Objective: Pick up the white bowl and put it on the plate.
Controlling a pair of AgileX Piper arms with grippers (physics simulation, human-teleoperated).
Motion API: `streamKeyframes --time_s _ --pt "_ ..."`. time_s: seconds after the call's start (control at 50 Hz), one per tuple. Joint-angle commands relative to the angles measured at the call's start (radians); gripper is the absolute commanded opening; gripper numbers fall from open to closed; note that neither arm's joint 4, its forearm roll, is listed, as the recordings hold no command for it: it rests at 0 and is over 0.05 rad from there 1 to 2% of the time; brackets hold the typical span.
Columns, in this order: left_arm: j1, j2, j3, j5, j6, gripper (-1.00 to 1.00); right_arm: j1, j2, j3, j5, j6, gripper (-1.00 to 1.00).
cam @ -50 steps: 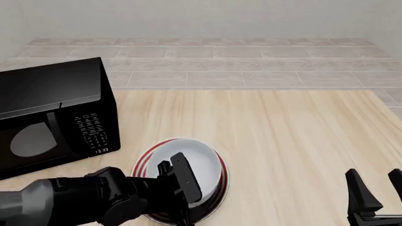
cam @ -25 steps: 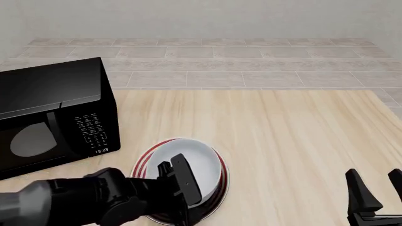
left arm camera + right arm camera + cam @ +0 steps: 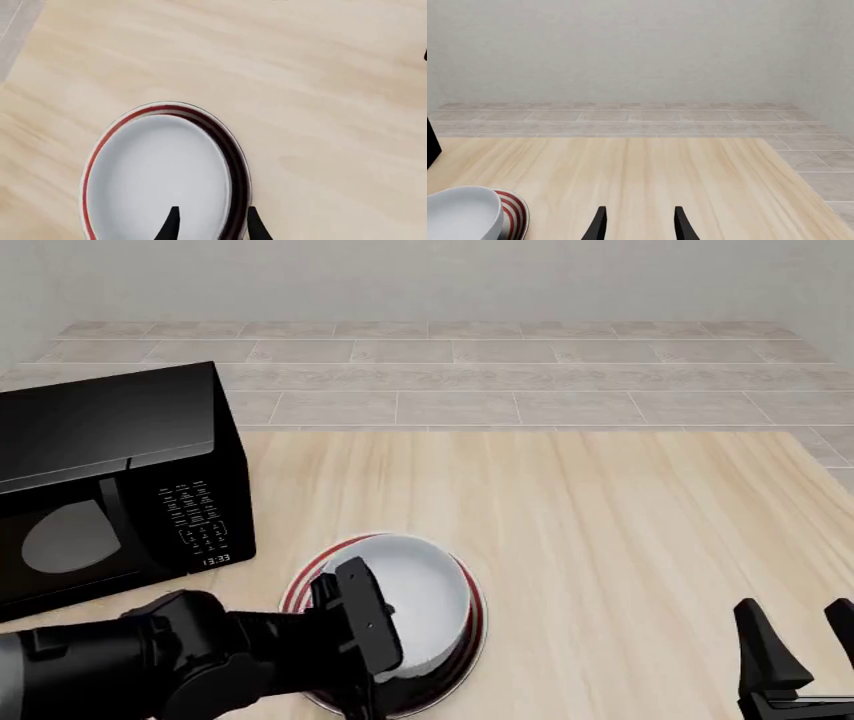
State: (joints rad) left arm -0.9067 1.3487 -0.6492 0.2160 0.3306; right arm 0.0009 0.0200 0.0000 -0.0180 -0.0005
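The white bowl (image 3: 416, 585) sits inside the red-ringed plate (image 3: 473, 632) at the near left of the table. My left gripper (image 3: 338, 580) hangs over the bowl's near-left rim, open and holding nothing. In the left wrist view the bowl (image 3: 157, 175) fills the plate (image 3: 235, 150), and the left gripper (image 3: 212, 226) has one fingertip over the bowl and the other over the plate's rim. My right gripper (image 3: 801, 628) is open and empty at the near right. The right wrist view shows the right gripper (image 3: 637, 222), the bowl (image 3: 460, 215) and the plate (image 3: 515, 215).
A black microwave (image 3: 120, 490) stands at the left of the table, just left of the plate. The wooden table top (image 3: 601, 530) ends at a tiled floor behind and to the right.
My left arm has drawn back and to the left, so its fingers cover less of the bowl. The bowl stays on the plate. The right arm has not moved.
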Motion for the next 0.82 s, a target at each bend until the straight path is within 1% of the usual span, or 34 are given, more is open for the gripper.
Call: streamKeyframes --time_s 0.02,0.24,0.42,0.6,0.66,0.74,0.76,0.82 --pt "0.018 -0.085 0.02 0.041 0.021 1.0 0.0 -0.005 0.0 0.006 0.0 1.0" --pt "0.041 -0.178 0.054 0.076 0.043 1.0 0.0 -0.005 0.0 0.006 0.0 1.0" --pt "0.066 -0.302 0.064 0.15 0.068 1.0 -0.001 -0.005 0.0 0.006 0.0 1.0" --pt "0.086 -0.415 0.08 0.206 0.073 1.0 0.0 -0.005 0.0 0.006 0.0 1.0" --pt "0.094 -0.446 0.091 0.212 0.08 1.0 0.0 -0.005 0.0 0.006 0.0 1.0" --pt "0.096 -0.485 0.099 0.224 0.07 1.0 -0.001 -0.005 0.0 0.006 0.0 1.0" --pt "0.106 -0.504 0.106 0.227 0.08 1.0 0.0 -0.005 0.0 0.006 0.0 1.0" --pt "0.11 -0.534 0.099 0.246 0.077 1.0 -0.001 -0.005 0.0 0.006 0.0 1.0"
